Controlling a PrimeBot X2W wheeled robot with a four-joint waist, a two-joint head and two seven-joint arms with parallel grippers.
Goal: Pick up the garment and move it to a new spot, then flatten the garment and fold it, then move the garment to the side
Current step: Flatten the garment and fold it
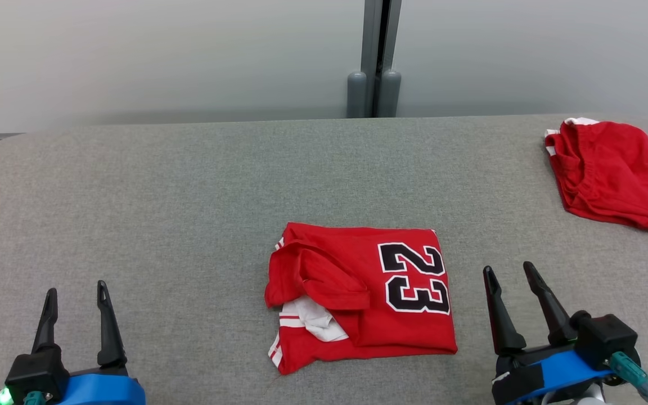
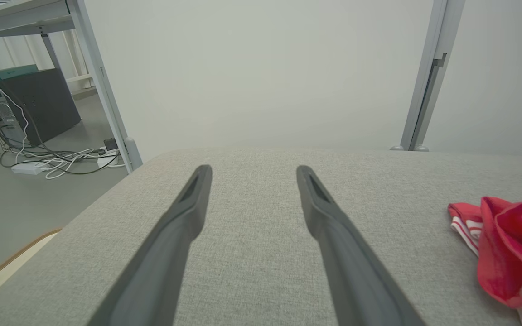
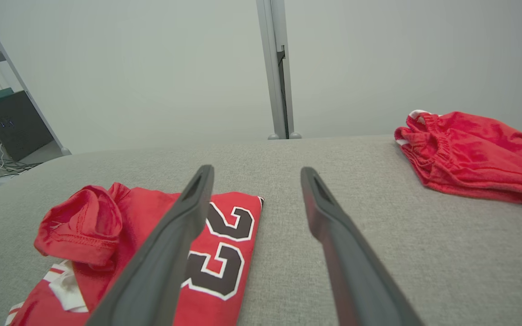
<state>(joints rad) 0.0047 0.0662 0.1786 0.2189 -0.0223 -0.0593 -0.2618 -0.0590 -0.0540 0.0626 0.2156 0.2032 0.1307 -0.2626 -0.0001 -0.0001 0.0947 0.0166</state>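
Lying apart from jersey [image 1: 369,306]: red shorts [image 1: 611,174].

Your garment, a red jersey [image 1: 363,295], lies folded into a rough rectangle about midway along the counter [image 1: 161,214], well in from its rounded left end. A black number 23, outlined in white, faces up on the half toward the counter's right end, with the digits turned sideways. You will find the half toward the counter's left end untidy: a red flap bunches up over it, with white lining and red-and-white striped trim exposed beneath.
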